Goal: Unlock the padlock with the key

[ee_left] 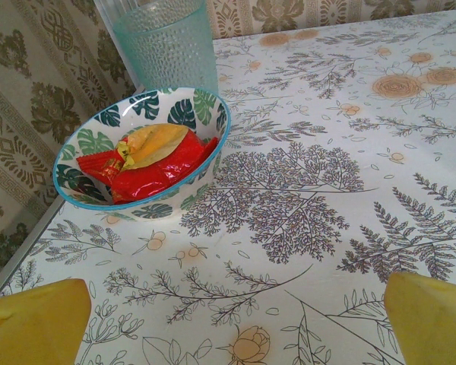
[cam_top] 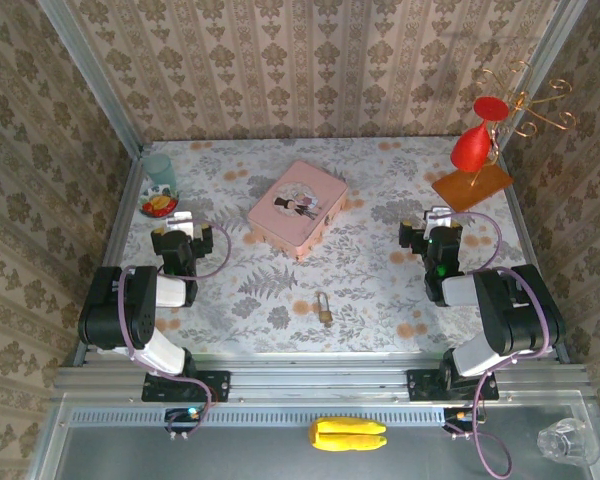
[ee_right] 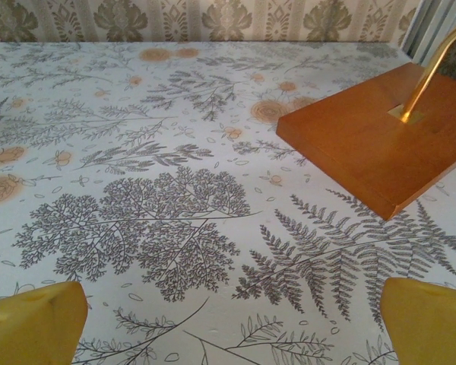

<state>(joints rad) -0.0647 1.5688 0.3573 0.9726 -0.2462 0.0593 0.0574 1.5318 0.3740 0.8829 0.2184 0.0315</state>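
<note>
The small brass padlock (cam_top: 324, 311) with its thin silvery shackle lies on the flowered tablecloth, near the front edge and between the two arms. At this size I cannot tell a key apart from it. My left gripper (cam_top: 180, 224) hovers at the left, far from the padlock. In the left wrist view it (ee_left: 235, 327) is open, with bare cloth between the yellow fingertips (ee_left: 38, 319). My right gripper (cam_top: 438, 222) is at the right, also well away from the padlock. It (ee_right: 232, 327) is open over bare cloth, empty between its yellow fingertips (ee_right: 34, 323).
A pink tin (cam_top: 296, 207) sits at the table's middle back. A teal cup (ee_left: 163, 46) and a leaf-patterned bowl (ee_left: 91, 137) of red and yellow wrappers stand ahead of the left gripper. A wooden base (ee_right: 365, 144) carrying a brass stand with a red goblet (cam_top: 477, 140) is ahead-right of the right gripper.
</note>
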